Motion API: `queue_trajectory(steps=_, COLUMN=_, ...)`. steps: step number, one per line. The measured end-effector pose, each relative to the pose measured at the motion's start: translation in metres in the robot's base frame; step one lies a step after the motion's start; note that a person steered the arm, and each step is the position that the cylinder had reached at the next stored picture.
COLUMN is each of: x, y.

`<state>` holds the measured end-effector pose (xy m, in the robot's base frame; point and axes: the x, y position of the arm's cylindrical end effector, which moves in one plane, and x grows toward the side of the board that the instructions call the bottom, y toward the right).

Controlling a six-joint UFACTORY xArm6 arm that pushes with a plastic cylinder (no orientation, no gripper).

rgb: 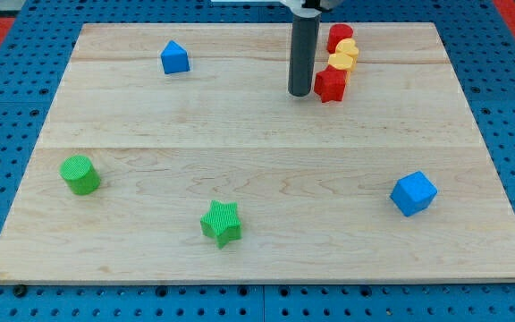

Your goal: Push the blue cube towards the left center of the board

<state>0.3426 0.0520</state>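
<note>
The blue cube (413, 193) sits on the wooden board (257, 134) at the view's lower right. My tip (299, 92) is near the view's top, right of the middle, far above and to the left of the cube. It stands just left of a red star-shaped block (331, 84), close to it or touching it; I cannot tell which.
A yellow block (344, 57) and a red block (339, 37) line up above the red star. A second blue block with a peaked top (175, 58) is at the upper left. A green cylinder (80, 174) is at the left. A green star (221, 223) is at the bottom centre.
</note>
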Motion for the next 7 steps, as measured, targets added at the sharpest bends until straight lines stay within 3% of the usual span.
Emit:
queue_trajectory(steps=2, x=0.005, y=0.013)
queue_trajectory(steps=4, x=0.048, y=0.123)
queue_trajectory(steps=7, x=0.155, y=0.197)
